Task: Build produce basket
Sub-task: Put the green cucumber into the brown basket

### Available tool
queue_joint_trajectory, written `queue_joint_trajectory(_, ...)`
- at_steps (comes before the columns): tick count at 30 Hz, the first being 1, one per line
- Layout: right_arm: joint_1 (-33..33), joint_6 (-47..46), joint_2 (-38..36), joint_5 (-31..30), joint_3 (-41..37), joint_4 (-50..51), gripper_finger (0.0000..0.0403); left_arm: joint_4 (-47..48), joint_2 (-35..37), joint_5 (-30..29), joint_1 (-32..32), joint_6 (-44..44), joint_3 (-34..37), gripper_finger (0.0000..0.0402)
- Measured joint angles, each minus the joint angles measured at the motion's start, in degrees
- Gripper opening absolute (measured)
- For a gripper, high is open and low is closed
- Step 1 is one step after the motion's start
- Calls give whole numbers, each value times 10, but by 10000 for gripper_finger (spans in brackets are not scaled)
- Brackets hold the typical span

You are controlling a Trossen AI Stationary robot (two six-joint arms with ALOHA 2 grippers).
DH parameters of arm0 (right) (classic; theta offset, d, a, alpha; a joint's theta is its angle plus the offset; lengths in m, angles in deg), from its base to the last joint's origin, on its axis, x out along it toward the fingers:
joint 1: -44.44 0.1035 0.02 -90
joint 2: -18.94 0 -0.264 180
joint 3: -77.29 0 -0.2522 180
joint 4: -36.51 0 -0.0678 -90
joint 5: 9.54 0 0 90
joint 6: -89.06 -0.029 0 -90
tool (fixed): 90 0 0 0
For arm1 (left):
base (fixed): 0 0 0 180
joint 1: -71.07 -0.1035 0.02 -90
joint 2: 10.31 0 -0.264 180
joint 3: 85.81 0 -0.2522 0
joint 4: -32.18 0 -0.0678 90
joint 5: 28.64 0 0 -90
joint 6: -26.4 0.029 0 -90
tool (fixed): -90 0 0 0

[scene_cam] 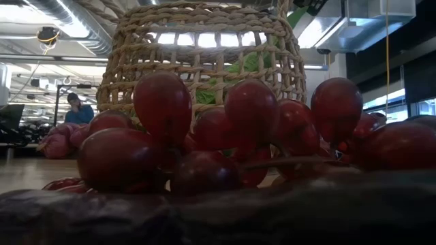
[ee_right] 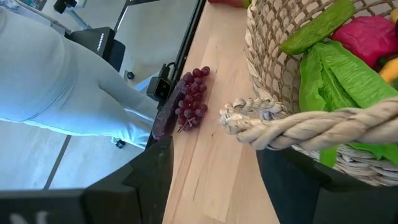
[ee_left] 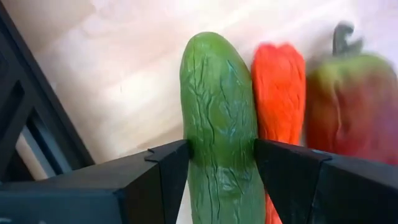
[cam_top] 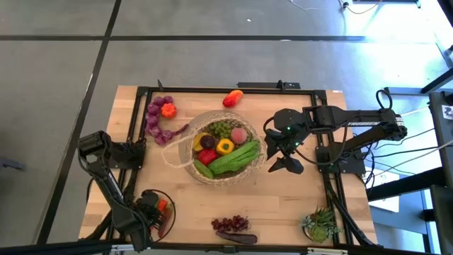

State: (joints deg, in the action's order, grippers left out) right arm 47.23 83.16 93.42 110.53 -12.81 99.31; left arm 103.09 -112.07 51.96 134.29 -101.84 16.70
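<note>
High view: wooden table (cam_top: 283,212) on grey floor (cam_top: 56,71) holds basket (cam_top: 185,157).

bench: your wooden table (cam_top: 283,205) | 5 o'clock corner: spiky potted plant (cam_top: 320,224) | background: you'll see a seated person (scene_cam: 79,109)

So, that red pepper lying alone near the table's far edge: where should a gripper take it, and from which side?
Grip the red pepper across its narrow middle, coming straight down from above. It lies flat and slanted on the bare table, clear of the basket, so the fingers should straddle its short axis. The right gripper, by the basket, looks nearer.
</note>
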Motion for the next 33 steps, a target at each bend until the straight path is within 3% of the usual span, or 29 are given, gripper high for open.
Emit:
queue_joint_trajectory(11, 0, -29, 0, 0, 0, 0, 223, 2, -19, 9, -9, -1, -1, 166)
queue_joint_trajectory(22, 0, -29, 0, 0, 0, -2, 223, -1, -19, 40, -29, 15, -1, 69)
queue_joint_trajectory(33, 0, -28, 0, -3, 0, -2, 223, 5, 17, 44, -43, 14, 4, 53)
